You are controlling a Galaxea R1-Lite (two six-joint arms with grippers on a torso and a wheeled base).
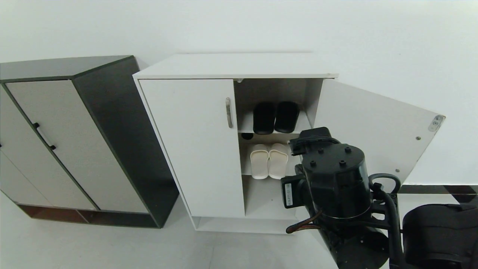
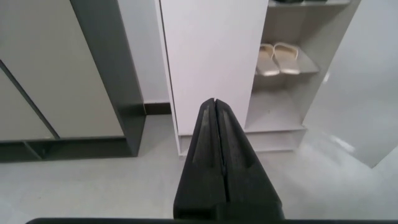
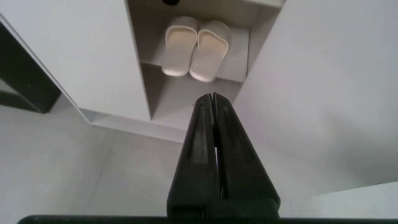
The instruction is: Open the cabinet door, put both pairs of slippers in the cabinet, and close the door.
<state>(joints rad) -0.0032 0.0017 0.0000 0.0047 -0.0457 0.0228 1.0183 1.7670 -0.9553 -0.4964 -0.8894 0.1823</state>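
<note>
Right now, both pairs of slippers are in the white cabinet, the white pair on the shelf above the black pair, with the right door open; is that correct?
Not quite: the head view shows the white pair on the shelf below the black pair. Both are in the white cabinet, right door open.

The right arm (image 1: 336, 186) is a glossy black drum studded with screws (image 1: 343, 163), a black cable (image 1: 386, 178) looping at its 3 o'clock. The right gripper (image 3: 215, 96) is a tapering black wedge.

Slipper pair (image 1: 275, 117) high in cabinet (image 1: 186, 149), other pair (image 1: 269, 161) just beneath; open door (image 1: 373, 127) at right
</note>
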